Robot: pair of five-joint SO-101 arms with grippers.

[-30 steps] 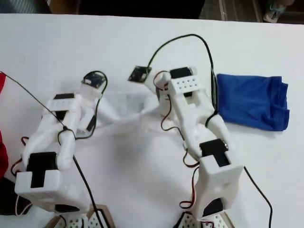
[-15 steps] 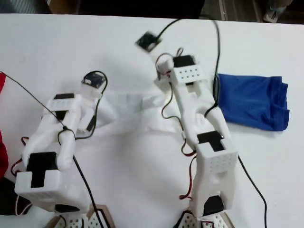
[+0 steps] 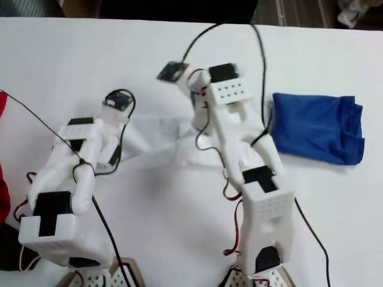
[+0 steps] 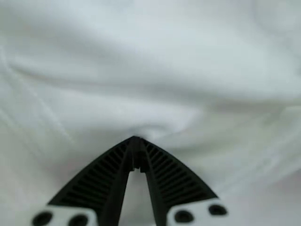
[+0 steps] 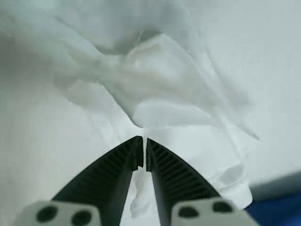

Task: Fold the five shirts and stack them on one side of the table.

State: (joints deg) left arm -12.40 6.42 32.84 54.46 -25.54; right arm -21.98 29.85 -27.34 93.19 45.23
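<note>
The left gripper (image 4: 136, 141) is shown with jaws pressed together on a pinch of the white shirt (image 3: 160, 133), and the right gripper is empty above it, with jaws slightly apart. The shirt lies in a loose ridge between them on the table (image 3: 66, 54), near the folded blue shirt (image 3: 317, 127) and to its left. The cloth is judged light, limp and apt to bunch or slip, so it is best taken at a hem or seam, where layers are doubled.
</note>
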